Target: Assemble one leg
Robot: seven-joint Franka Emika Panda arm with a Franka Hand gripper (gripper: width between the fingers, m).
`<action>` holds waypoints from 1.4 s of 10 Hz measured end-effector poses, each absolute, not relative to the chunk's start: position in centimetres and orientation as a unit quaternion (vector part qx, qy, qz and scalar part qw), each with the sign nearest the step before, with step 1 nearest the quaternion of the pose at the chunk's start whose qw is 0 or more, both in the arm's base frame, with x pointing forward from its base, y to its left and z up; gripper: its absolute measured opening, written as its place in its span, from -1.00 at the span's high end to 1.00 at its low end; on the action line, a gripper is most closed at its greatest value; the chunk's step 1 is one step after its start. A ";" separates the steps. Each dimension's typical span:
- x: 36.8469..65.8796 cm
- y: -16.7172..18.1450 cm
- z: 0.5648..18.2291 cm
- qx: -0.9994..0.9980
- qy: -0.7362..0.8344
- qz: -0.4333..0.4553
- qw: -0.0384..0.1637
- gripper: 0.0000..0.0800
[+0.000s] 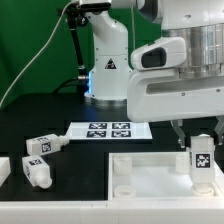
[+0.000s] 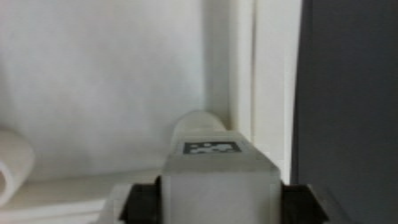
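My gripper (image 1: 200, 150) is shut on a white leg (image 1: 201, 160) with a black-and-white tag and holds it upright over the near right corner of the large white tabletop (image 1: 150, 180). In the wrist view the leg (image 2: 217, 160) sits between the dark fingers (image 2: 150, 200), its tip close to the tabletop's raised rim (image 2: 240, 70). Whether the tip touches the tabletop is not clear. Two more legs lie loose on the black table at the exterior view's left, one (image 1: 42, 145) farther back and one (image 1: 38, 171) nearer.
The marker board (image 1: 105, 130) lies flat behind the tabletop. The robot's white base (image 1: 105, 70) stands at the back. Another white part (image 1: 4, 170) shows at the exterior view's left edge. A green backdrop closes the rear.
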State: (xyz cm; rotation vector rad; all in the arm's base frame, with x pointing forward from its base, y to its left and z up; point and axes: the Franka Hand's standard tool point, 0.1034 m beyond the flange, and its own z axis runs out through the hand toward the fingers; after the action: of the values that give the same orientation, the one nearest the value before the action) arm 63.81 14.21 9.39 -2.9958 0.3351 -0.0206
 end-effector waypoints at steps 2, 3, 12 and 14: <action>63.8 14.6 9.4 -0.969 0.237 0.005 0.073 0.30; 63.9 14.7 9.3 -0.950 0.301 0.013 0.081 0.29; 64.0 15.7 9.5 -0.950 0.301 0.015 0.085 -0.61; 64.0 15.7 9.5 -0.969 0.231 0.008 0.085 -0.62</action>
State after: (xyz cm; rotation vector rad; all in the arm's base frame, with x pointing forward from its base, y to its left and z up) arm 64.00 15.67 9.46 -2.8895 0.6882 0.0248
